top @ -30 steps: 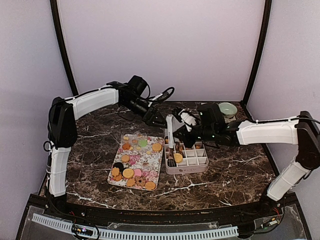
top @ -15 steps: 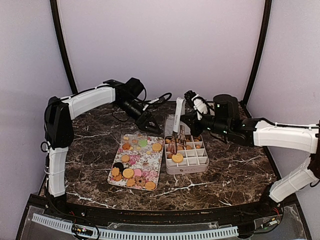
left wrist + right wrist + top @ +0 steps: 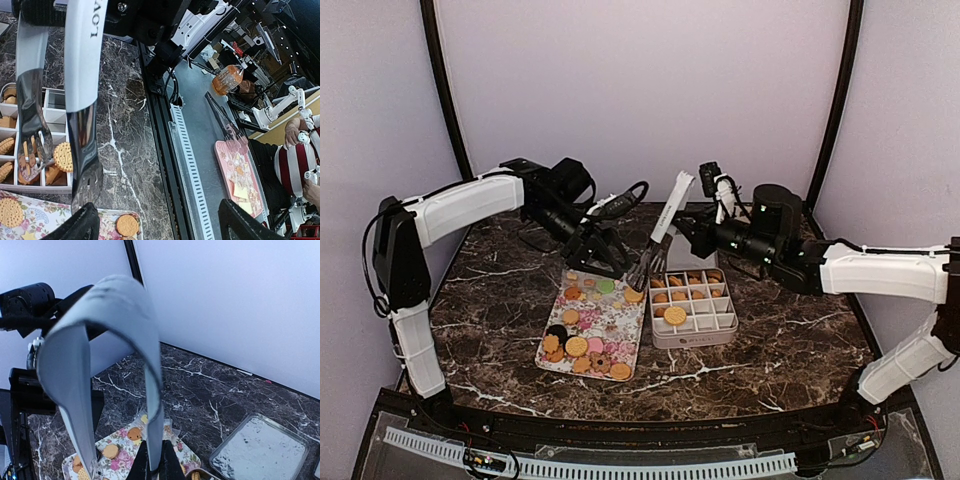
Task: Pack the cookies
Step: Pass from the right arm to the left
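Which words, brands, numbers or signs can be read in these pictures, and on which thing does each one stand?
"LO...": on the white handle of the tongs, left wrist view; the further letters are not clear.
Faint print on the front wall of the box: too small to read.

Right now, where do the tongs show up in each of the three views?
Top external: tongs slanting at centre, tips near the right edge of the floral tray.
Left wrist: tongs fill the upper left, above the tray.
Right wrist: tongs loop across the centre, tray below.
Shared landmark: the floral tray.
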You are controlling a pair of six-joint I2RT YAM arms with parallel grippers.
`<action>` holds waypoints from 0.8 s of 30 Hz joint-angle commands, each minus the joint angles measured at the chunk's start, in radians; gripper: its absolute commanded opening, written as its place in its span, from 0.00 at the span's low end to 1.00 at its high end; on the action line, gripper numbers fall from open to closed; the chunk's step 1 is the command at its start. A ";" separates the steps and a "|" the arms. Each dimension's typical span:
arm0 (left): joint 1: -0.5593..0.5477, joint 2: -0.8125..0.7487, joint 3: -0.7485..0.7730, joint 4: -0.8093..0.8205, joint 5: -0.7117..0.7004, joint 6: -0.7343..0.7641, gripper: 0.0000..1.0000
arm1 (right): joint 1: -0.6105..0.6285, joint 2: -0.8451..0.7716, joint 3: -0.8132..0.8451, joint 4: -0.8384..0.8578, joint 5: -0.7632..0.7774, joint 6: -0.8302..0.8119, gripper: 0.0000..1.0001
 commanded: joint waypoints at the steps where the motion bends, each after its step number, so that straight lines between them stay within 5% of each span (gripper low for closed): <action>1: 0.003 -0.045 -0.062 0.063 -0.003 -0.006 0.78 | -0.004 0.008 0.018 0.163 -0.057 0.109 0.00; 12: 0.003 -0.078 -0.102 0.164 -0.063 -0.085 0.64 | -0.004 0.001 0.037 0.149 -0.118 0.124 0.00; 24: 0.016 -0.117 -0.047 0.111 -0.090 -0.057 0.68 | -0.005 -0.081 -0.021 0.080 -0.095 0.094 0.00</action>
